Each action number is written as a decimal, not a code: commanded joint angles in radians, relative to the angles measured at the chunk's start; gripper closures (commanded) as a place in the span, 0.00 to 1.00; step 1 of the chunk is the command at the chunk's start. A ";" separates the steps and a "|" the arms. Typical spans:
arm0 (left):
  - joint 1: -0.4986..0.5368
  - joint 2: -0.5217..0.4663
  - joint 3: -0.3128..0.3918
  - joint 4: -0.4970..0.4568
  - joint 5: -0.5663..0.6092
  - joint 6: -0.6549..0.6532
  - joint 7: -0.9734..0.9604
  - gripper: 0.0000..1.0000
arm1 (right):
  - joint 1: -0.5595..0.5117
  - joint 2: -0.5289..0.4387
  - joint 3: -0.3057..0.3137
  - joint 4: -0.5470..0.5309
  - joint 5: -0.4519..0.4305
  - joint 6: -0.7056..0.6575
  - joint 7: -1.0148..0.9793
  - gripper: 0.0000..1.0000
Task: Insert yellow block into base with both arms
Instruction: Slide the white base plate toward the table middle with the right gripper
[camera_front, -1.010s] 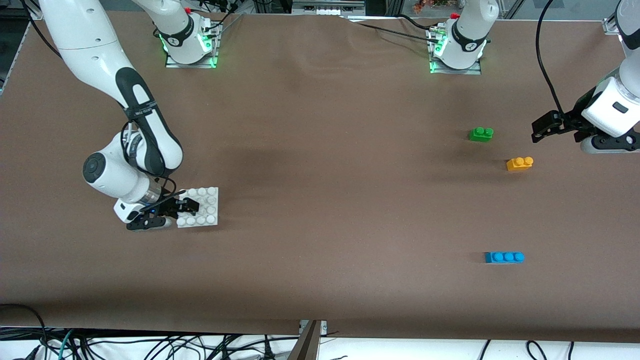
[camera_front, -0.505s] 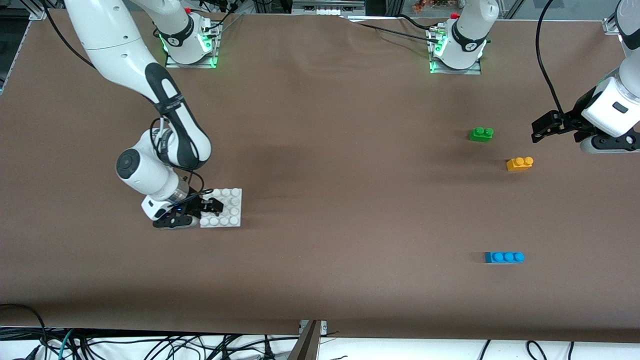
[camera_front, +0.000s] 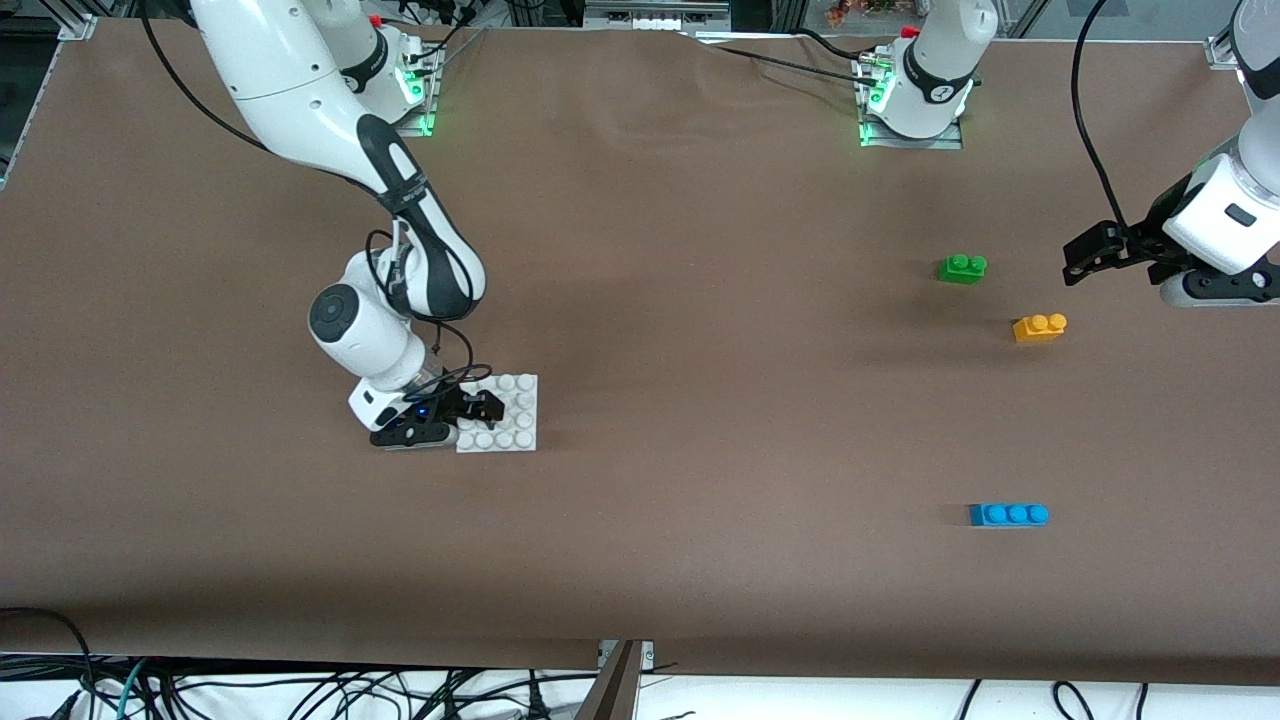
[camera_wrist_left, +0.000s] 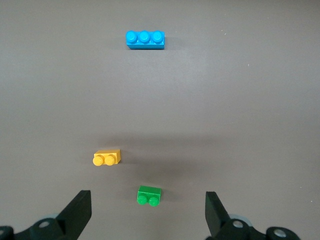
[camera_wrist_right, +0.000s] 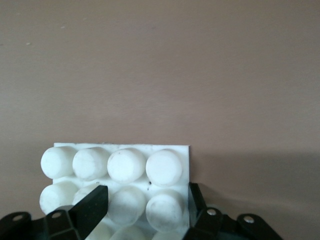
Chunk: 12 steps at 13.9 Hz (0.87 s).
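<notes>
While the brown table (camera_front: 700, 420) carried every item, the two arms took up only part of the scene. The right arm (camera_front: 330, 130) reached from its base down to the base (camera_front: 515, 420), a flat white square plate with a grid of round studs, lying toward the right arm's end of the table. The right gripper (camera_front: 478, 407) was clamped on that plate from its edge, one finger (camera_wrist_right: 92, 205) and its partner standing either side of a pair of studs in the right wrist view. The left arm (camera_front: 1215, 215) waited at its own end of the table, the left gripper (camera_front: 1085, 255) up in the air with its fingers spread wide and nothing between them.

Of the bricks, the blue three-stud brick (camera_front: 1008, 514) lay nearest the front camera. The green brick (camera_front: 962, 267) lay farthest from it. The yellow block (camera_front: 1039, 327) sat between those two, near the green one and well apart from the base, studs up, its long axis running along the table's length, untouched.
</notes>
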 joint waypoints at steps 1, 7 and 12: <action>-0.009 0.008 0.009 0.023 -0.015 -0.016 0.001 0.00 | 0.058 0.038 -0.003 0.043 0.018 0.009 0.077 0.52; -0.008 0.008 0.009 0.023 -0.015 -0.016 0.001 0.00 | 0.181 0.110 -0.010 0.121 0.018 0.067 0.246 0.52; -0.008 0.008 0.009 0.023 -0.014 -0.016 0.001 0.00 | 0.273 0.144 -0.021 0.181 0.018 0.070 0.366 0.52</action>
